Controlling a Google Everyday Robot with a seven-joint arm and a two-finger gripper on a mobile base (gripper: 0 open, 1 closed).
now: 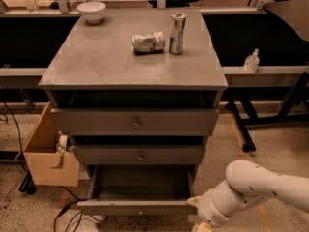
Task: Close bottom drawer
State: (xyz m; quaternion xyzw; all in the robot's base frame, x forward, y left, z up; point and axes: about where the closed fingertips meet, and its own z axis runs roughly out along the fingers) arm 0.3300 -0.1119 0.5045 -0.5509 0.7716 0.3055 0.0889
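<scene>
1. Gripper (199, 225) sits low at the bottom edge of the view, just beside the right front corner of the bottom drawer (137, 207). It is mostly cut off, but it is apart.
2. Its arm (251, 187) comes in from the right, probably placed to push on the front panel.
3. The bottom drawer stands pulled well out beneath the middle drawer (140, 154).
4. The thin front faces the camera with its long axis running left to right, so closing it means pushing straight back into the cabinet (130, 64).

No print is legible on the crushed can (148, 42) or upright can (176, 26); the gripper (202, 226) hangs beside the bottom drawer (137, 207).
</scene>
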